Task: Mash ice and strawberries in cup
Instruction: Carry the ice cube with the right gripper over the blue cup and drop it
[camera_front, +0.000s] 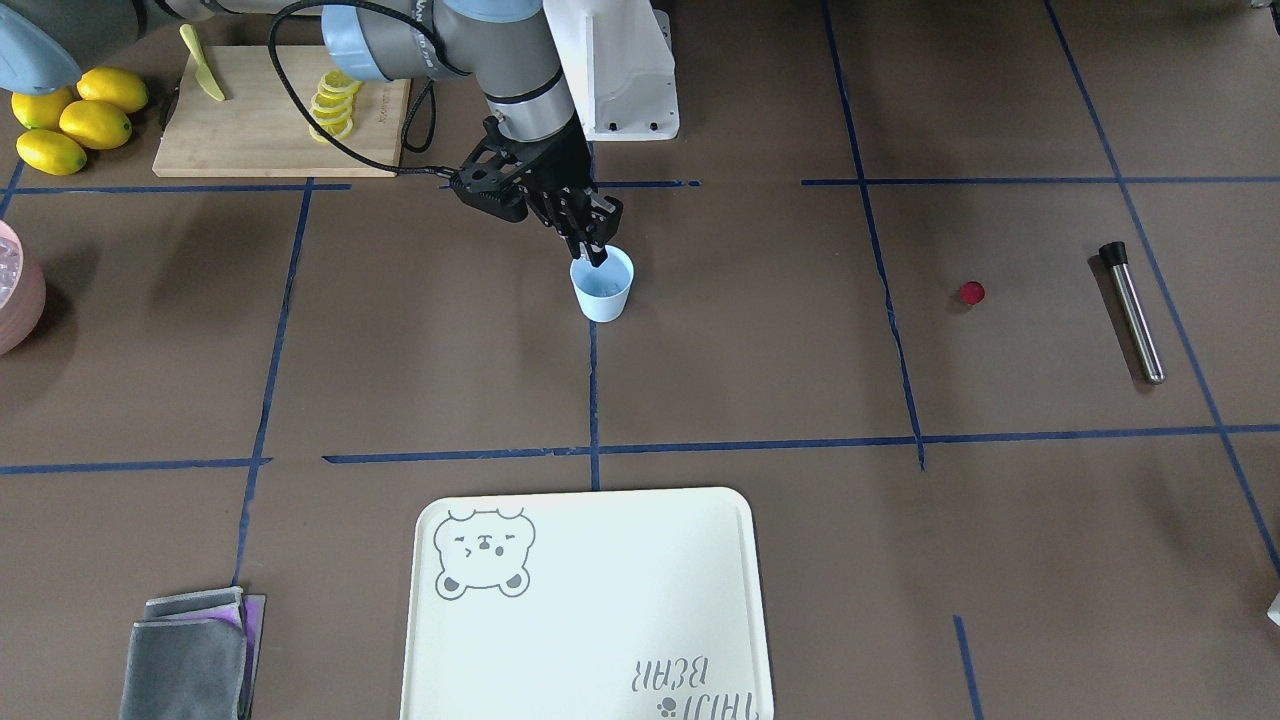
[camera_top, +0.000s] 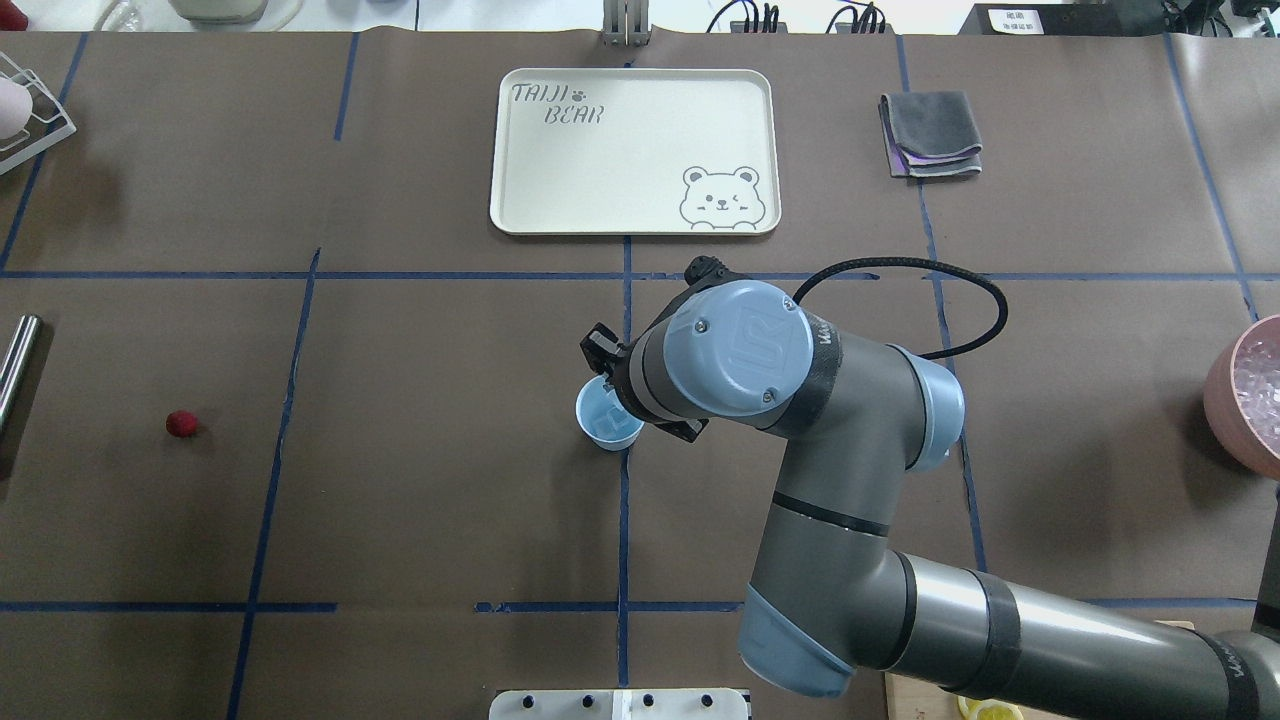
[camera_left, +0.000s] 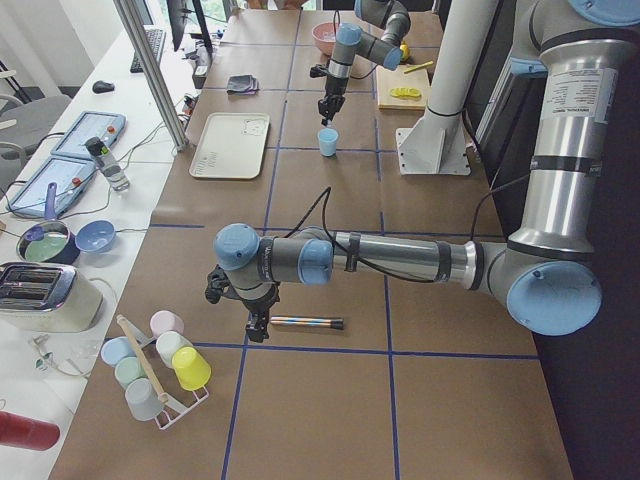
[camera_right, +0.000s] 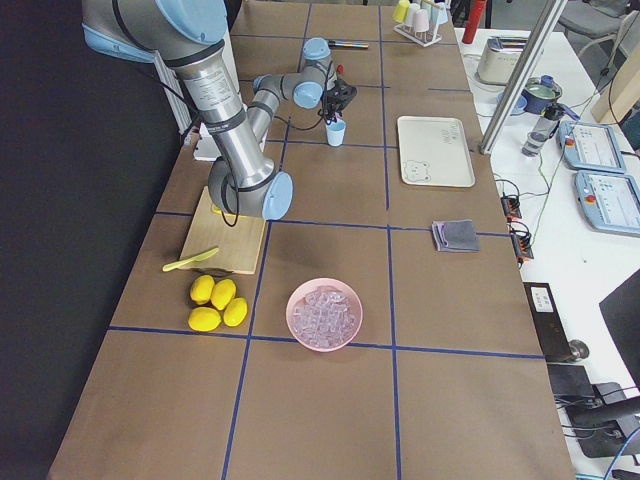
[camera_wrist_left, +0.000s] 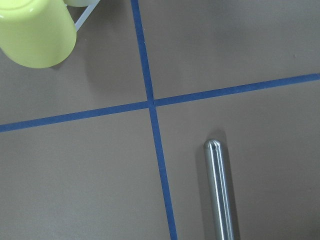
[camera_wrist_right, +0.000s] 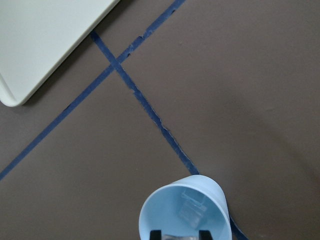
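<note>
Standing beside the surface (camera_front: 400, 350), I see the right arm (camera_top: 850, 500) bent over the middle, while the left arm (camera_left: 400, 258) is stretched far out to its own side. The pink bowl (camera_top: 1225, 400) full of ice (camera_right: 325, 312) sits at the right edge, well apart from the rest.

The cup (camera_front: 603, 290) stands upright with its mouth up and its long axis vertical, directly under the right jaws. Their fingertips (camera_wrist_right: 156, 234) hang at the rim with a narrow gap, and I see an ice lump held between them.

The metal rod (camera_front: 1135, 315) lies flat. Its long axis runs from the robot's side to the operators' side, with the black cap toward the robot. The left jaws hang above it, and I cannot tell their state.

The strawberry (camera_front: 971, 293) lies between rod and cup, much nearer the left arm, so I think that arm should fetch it. One ice lump (camera_wrist_right: 192, 207) is in the cup.
</note>
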